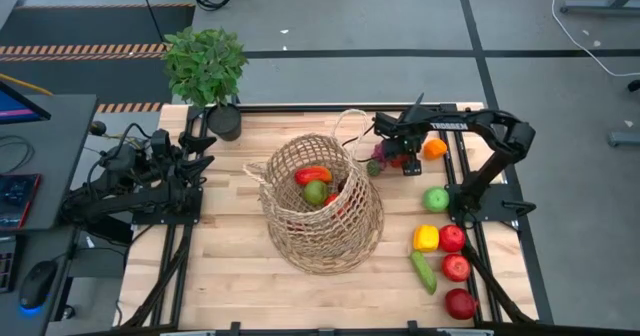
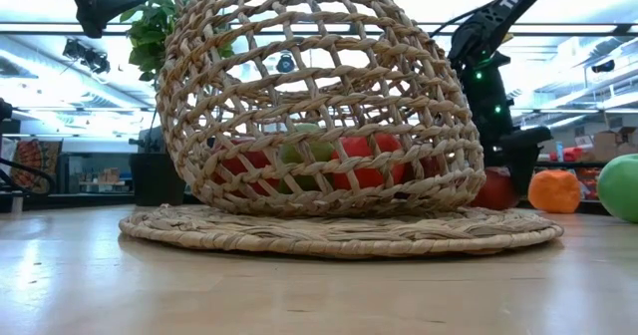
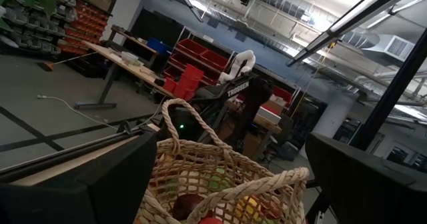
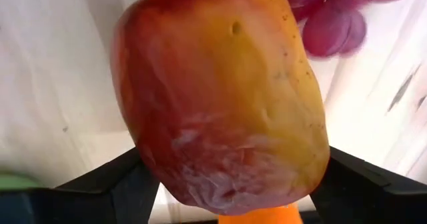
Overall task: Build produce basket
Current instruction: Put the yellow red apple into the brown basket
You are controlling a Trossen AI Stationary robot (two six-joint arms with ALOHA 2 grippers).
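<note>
The wicker basket [image 1: 320, 211] stands mid-table with a red pepper [image 1: 312, 175] and a green fruit [image 1: 316, 192] inside; the low view also shows the basket [image 2: 319, 86]. Behind its right side my right gripper [image 1: 398, 160] points down over a red-and-yellow apple [image 4: 220, 97], which lies on the table beside purple grapes [image 4: 333, 24]. One open finger stands at each side of the apple. My left gripper [image 1: 203, 144] waits open at the table's left, raised and facing the basket [image 3: 220, 177]. My right gripper has one finger [image 4: 113, 181] at each side of the apple, coming from above. Whether the fingers touch the apple's sides I cannot tell. The apple lies on the table.
An orange [image 1: 434, 148] lies right of the right gripper and a green apple [image 1: 436, 199] nearer the front. A yellow pepper [image 1: 426, 238], red apples [image 1: 457, 267] and a cucumber [image 1: 423, 272] lie at the near right. A potted plant [image 1: 207, 66] stands far left.
</note>
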